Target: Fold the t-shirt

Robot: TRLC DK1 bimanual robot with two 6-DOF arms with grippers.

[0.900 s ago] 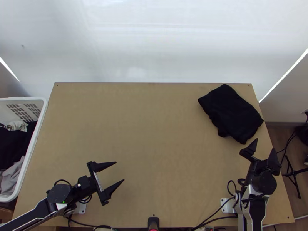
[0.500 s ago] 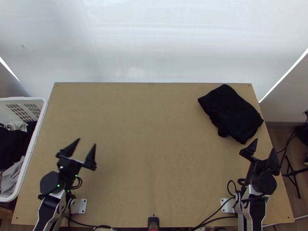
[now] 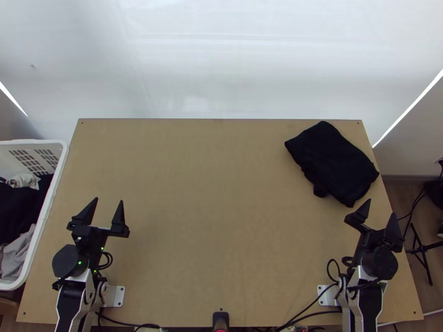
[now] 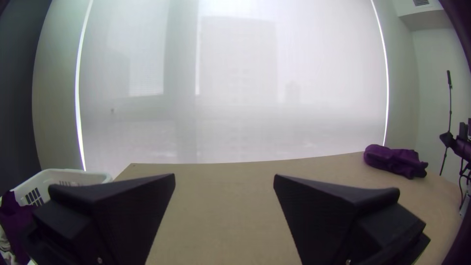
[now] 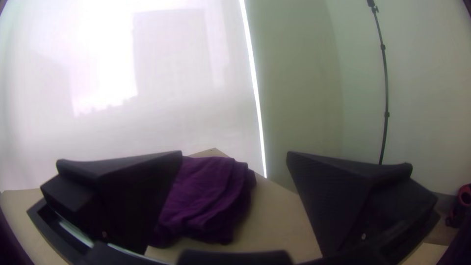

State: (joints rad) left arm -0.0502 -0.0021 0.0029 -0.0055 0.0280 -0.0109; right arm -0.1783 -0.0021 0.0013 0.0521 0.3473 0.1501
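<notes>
Desk (image 3: 221,232), pale wood, lit from beyond its far edge.

Left gripper (image 3: 109,200): lower left of the frame, fingers set wide, nothing between them. Change: left arm (image 3: 72,263) has swung round; its fingers, lately aimed toward the middle of the desk, now point up the frame, beside the basket side.

Right gripper (image 3: 381,207): lower right of the frame, fingers likewise wide and holding nothing, near the closest corner of the t-shirt but apart from it. Change: none seen; same position as in the earlier frames.

Basket (image 3: 33,142), white plastic: left edge of the frame, with dark and grey clothes (image 3: 16,205) heaped inside.

T-shirt (image 3: 332,160), dark, one piece: upper right of the frame, by the desk's right edge; lying as a compact, layered bundle, outline roughly rectangular, a small lump of cloth jutting from its lower side. Unmoved.

Writing: none legible on the t-shirt.

Assessment: folding appears finished, or close to it, the bundle set aside; the left arm's turn reads as a return to a resting pose. That protruding lump might merit tucking.

Blind (image 3: 221,61), pale, wide: behind the desk, across the top of the frame.
</notes>
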